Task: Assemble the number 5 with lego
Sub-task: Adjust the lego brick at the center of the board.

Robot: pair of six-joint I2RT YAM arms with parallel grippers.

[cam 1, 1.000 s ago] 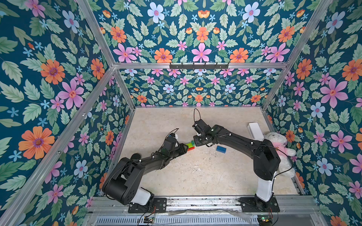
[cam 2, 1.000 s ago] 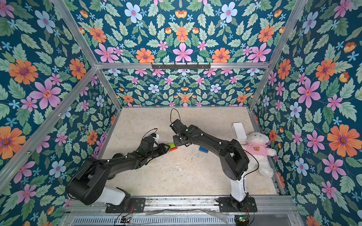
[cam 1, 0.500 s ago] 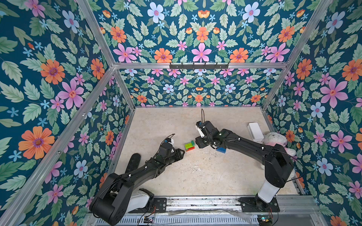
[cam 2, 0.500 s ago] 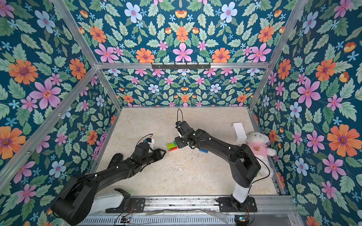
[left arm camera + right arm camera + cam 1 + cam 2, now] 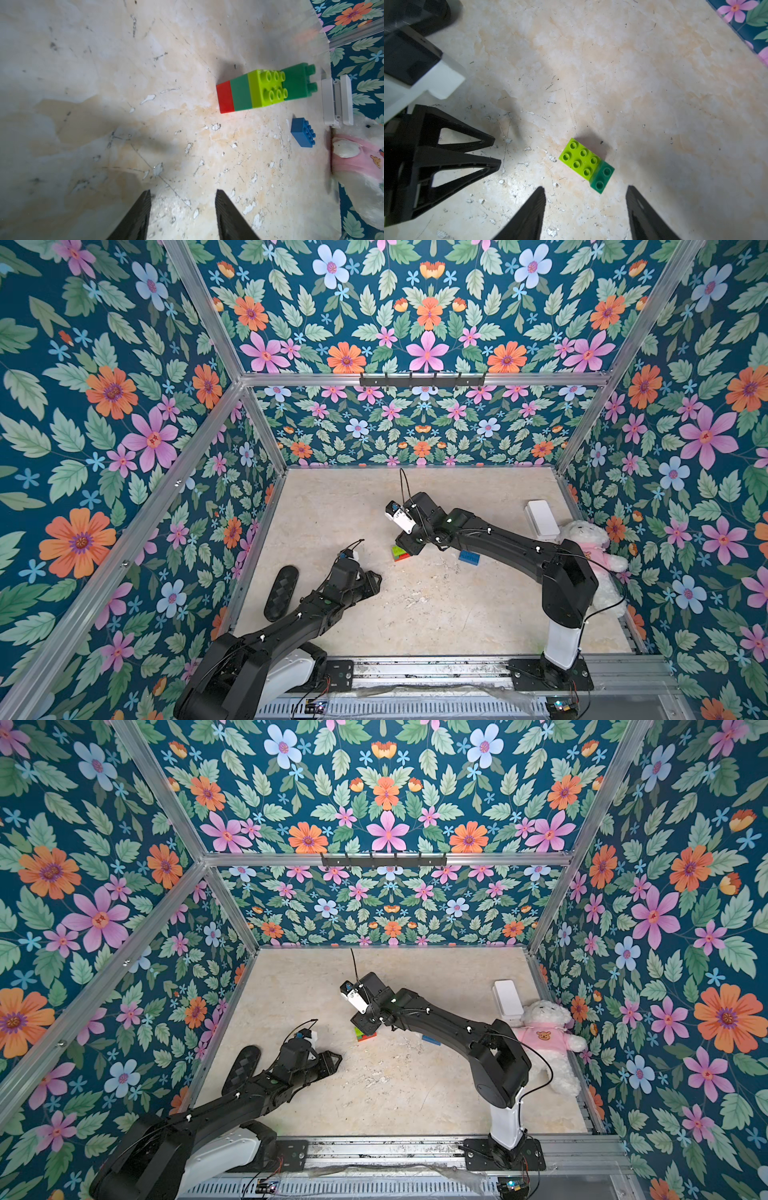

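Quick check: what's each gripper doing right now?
Left gripper: open, empty.
Right gripper: open, empty, lego just beyond its tips.

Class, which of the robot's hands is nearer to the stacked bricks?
Right. The right hand hangs open just above the stacked bricks; the left hand, also open, is off to their left, clearly apart.

Table (image 5: 415, 614), layout:
- The brick stack (image 5: 400, 553) stands studs-up near centre.
- A loose brick (image 5: 469, 558) lies right of it, apart.
- A flat box (image 5: 541, 519) lies by the right wall, farther back. A plush toy (image 5: 590, 549) lies just beside its near-right end.
- An oval pad (image 5: 281, 593) lies at the left edge.
- The right gripper (image 5: 586, 187) hangs just above the stack, far-right side, not touching.
- The left gripper (image 5: 377, 580) is near-left of the stack, apart.
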